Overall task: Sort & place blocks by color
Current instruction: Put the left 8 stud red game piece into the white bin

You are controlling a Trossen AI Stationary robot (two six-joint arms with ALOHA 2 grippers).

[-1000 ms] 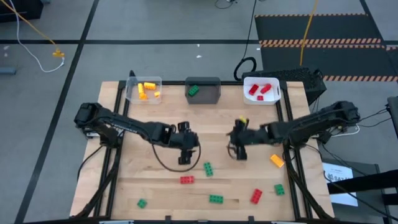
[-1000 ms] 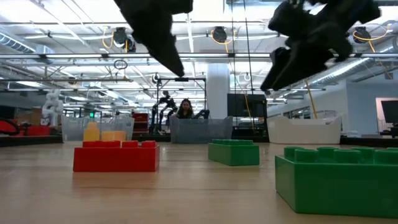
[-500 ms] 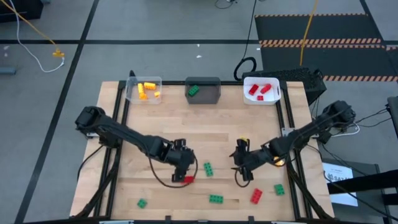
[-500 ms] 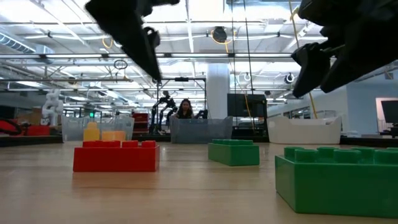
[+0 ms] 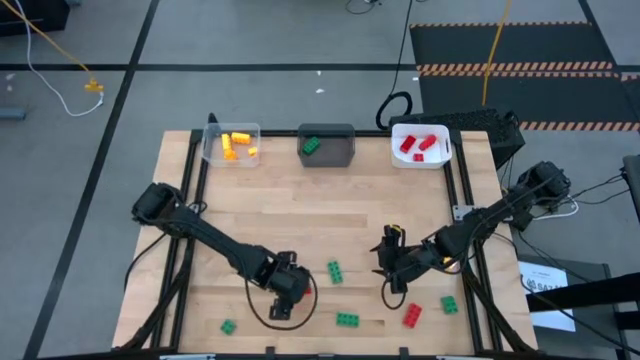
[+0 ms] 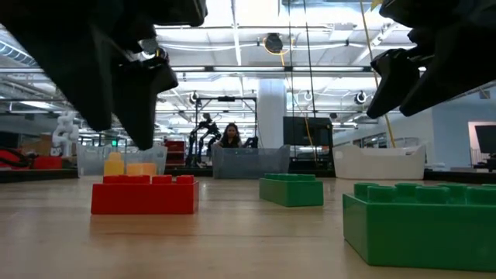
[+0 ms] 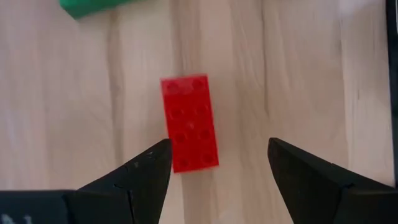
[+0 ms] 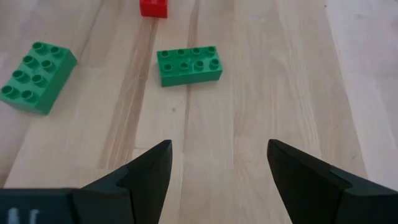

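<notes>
A red block [image 7: 189,123] lies flat on the wooden table [image 5: 300,210], studs up. My left gripper [image 7: 217,155] hangs open just above it, a finger on each side of its near end, and touches nothing; in the high view the gripper [image 5: 288,296] covers most of the block [image 5: 304,291]. My right gripper [image 8: 217,155] is open above bare wood right of centre [image 5: 390,270]. Ahead of it lie two green blocks [image 8: 189,65] [image 8: 34,76]. More blocks lie along the near edge: green [image 5: 228,326] [image 5: 449,305] and red [image 5: 412,315].
Three bins stand along the far edge: a clear one [image 5: 232,143] with yellow blocks, a dark grey one [image 5: 327,146] with a green block, a white one [image 5: 420,146] with red blocks. An orange block [image 5: 450,262] shows under my right arm. The table's middle is bare wood.
My left gripper has swung toward the table's near edge and come down, tipping steeper, until it hangs over the red block. My right gripper moved toward the near edge at first and has since kept still. Both stayed open. No block has moved.
</notes>
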